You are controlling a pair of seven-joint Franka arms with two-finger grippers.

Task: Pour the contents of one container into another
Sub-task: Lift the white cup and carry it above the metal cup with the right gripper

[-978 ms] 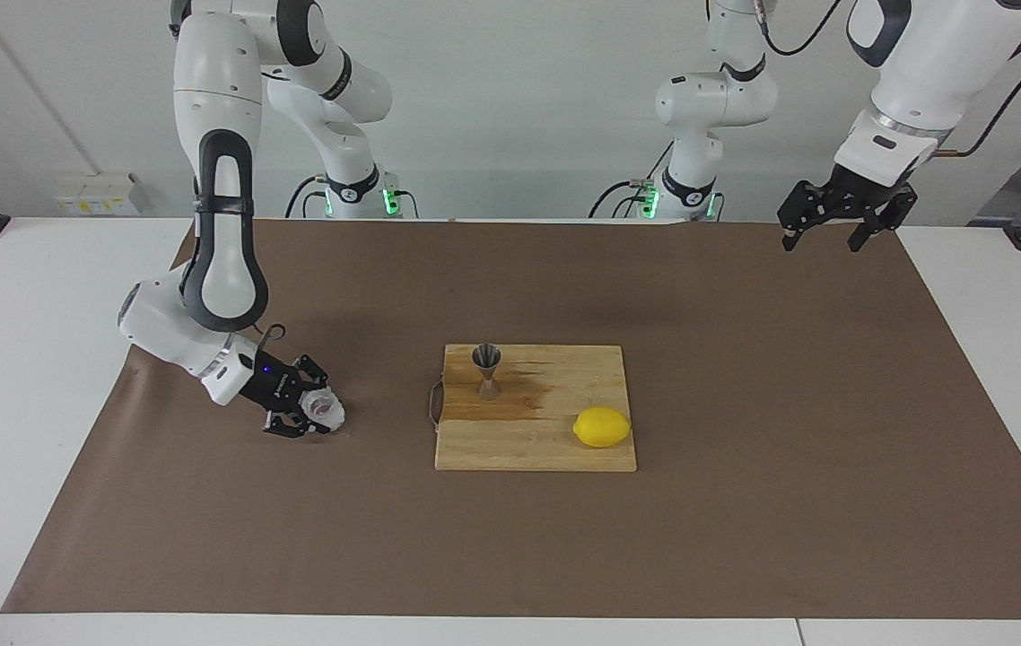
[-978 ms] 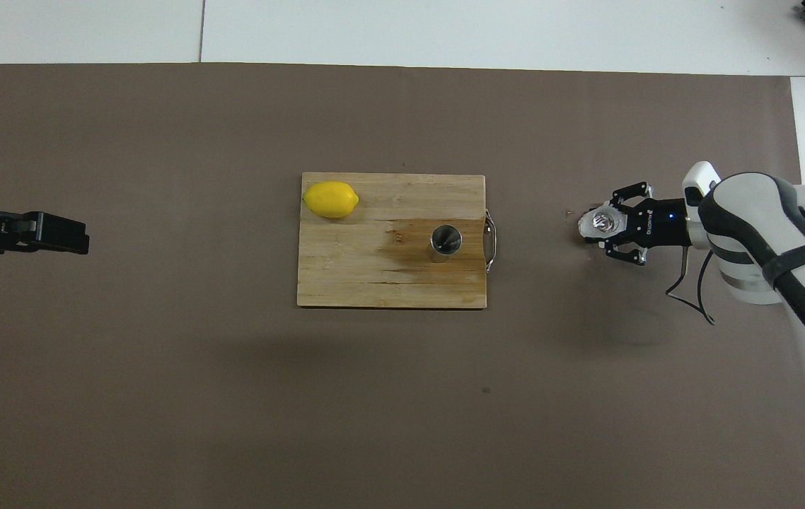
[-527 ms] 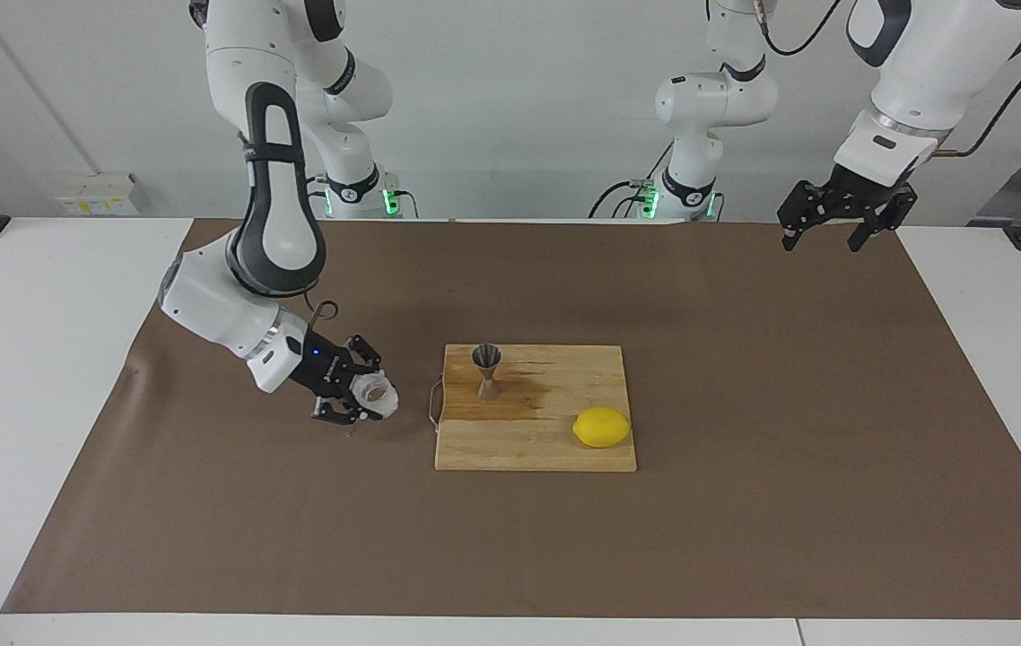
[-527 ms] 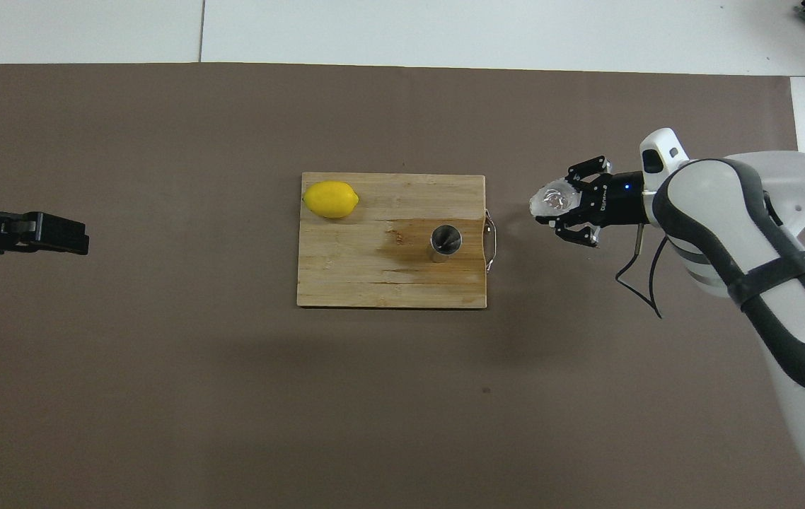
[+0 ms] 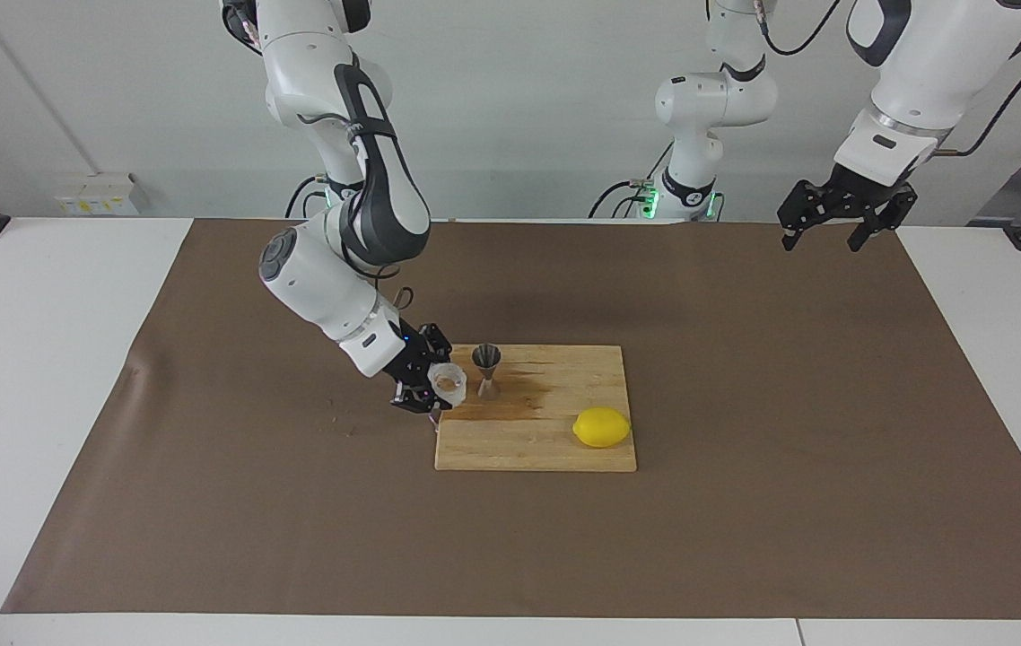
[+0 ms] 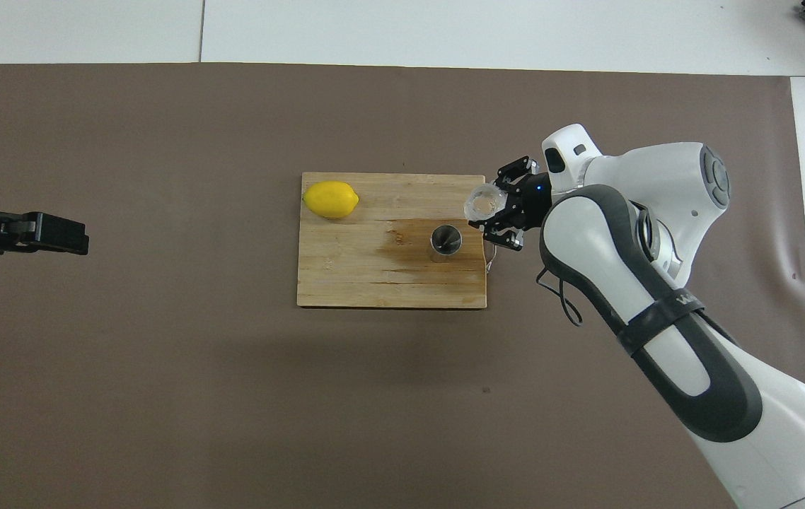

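My right gripper (image 5: 430, 384) (image 6: 493, 206) is shut on the small clear cup (image 5: 449, 383) (image 6: 482, 203) and holds it in the air over the edge of the wooden cutting board (image 5: 555, 449) (image 6: 346, 283) at the right arm's end, close beside the steel jigger (image 5: 486, 370) (image 6: 446, 240). The cup is tipped a little, its round rim showing. The jigger stands upright on the board. My left gripper (image 5: 820, 235) (image 6: 63, 235) waits high above the mat at the left arm's end, empty.
A yellow lemon (image 5: 602, 427) (image 6: 331, 199) lies on the board's corner toward the left arm's end, farther from the robots than the jigger. A dark wet stain marks the board by the jigger. A brown mat (image 5: 744, 520) covers the table.
My right gripper has carried the cup from the mat at the right arm's end, lifting it, toward the cutting board until it is beside the jigger. The left arm has not moved.
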